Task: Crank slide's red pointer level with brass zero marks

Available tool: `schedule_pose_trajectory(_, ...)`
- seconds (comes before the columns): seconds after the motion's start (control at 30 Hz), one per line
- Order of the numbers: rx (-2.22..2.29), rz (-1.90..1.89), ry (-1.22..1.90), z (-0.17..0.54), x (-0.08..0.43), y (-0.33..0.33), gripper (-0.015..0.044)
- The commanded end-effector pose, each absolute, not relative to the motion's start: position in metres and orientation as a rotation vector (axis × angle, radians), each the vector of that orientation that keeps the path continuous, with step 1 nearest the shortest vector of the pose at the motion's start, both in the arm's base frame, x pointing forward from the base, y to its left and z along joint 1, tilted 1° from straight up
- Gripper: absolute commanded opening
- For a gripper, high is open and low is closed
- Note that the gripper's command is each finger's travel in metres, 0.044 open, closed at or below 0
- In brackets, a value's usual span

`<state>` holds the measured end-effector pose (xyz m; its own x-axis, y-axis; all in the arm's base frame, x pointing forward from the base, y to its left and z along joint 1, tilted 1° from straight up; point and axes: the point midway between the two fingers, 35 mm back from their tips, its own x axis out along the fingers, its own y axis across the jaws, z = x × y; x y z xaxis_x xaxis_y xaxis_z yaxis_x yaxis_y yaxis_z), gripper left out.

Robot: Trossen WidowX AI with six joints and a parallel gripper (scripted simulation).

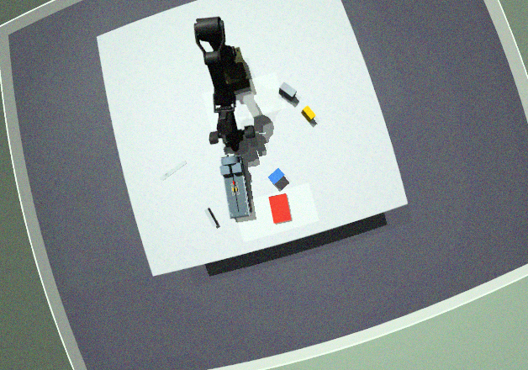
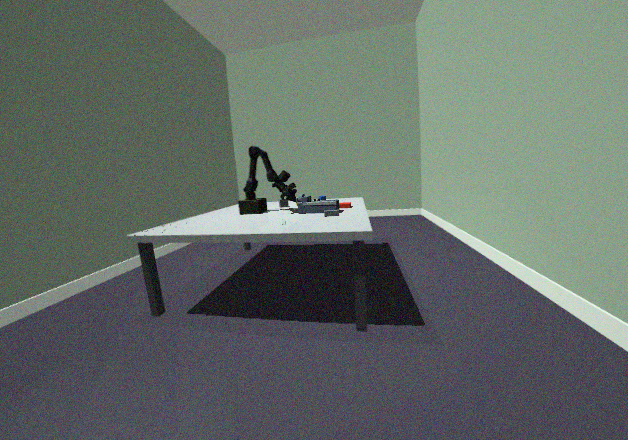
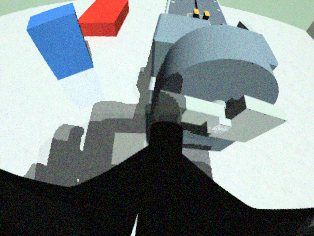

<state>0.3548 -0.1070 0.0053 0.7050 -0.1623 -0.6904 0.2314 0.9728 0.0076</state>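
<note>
The blue-grey machine (image 1: pixel 240 205) (image 2: pixel 318 206) stands on the table, with its round disc (image 3: pixel 225 77) facing my arm. A pale crank arm (image 3: pixel 262 120) crosses the disc, with a light hub (image 3: pixel 219 125) near its middle. My gripper (image 3: pixel 161 155) (image 1: pixel 234 149) is shut on the crank handle (image 3: pixel 167 106), left of the hub in the wrist view; the fingers largely hide the handle. In the top view the slide's red pointer (image 1: pixel 234 182) sits slightly toward the crank side of the two brass zero marks (image 1: pixel 234 189), not level with them. The wrist view shows the marks but hides the pointer.
A blue block (image 1: pixel 277 175) (image 3: pixel 60 42) and a red block (image 1: pixel 280 208) (image 3: pixel 104 19) lie beside the machine. A black bar (image 1: pixel 213 217) and a pale strip (image 1: pixel 174 170) lie on its other side. A grey block (image 1: pixel 287 89) and a yellow block (image 1: pixel 308 112) lie near the arm's base.
</note>
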Motion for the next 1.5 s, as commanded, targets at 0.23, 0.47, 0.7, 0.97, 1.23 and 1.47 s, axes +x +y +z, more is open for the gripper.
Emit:
schedule_pose_trajectory(0.23,0.097,-0.216,0.75,0.022,0.353,-0.113,0.0)
schedule_pose_trajectory(0.47,0.096,-0.216,0.75,0.027,0.351,-0.119,0.0)
schedule_pose_trajectory(0.7,0.096,-0.216,0.75,0.03,0.35,-0.124,0.0)
schedule_pose_trajectory(0.97,0.095,-0.217,0.75,0.032,0.349,-0.129,0.0)
schedule_pose_trajectory(1.23,0.095,-0.217,0.75,0.032,0.348,-0.133,0.0)
schedule_pose_trajectory(1.47,0.095,-0.217,0.75,0.033,0.347,-0.135,0.0)
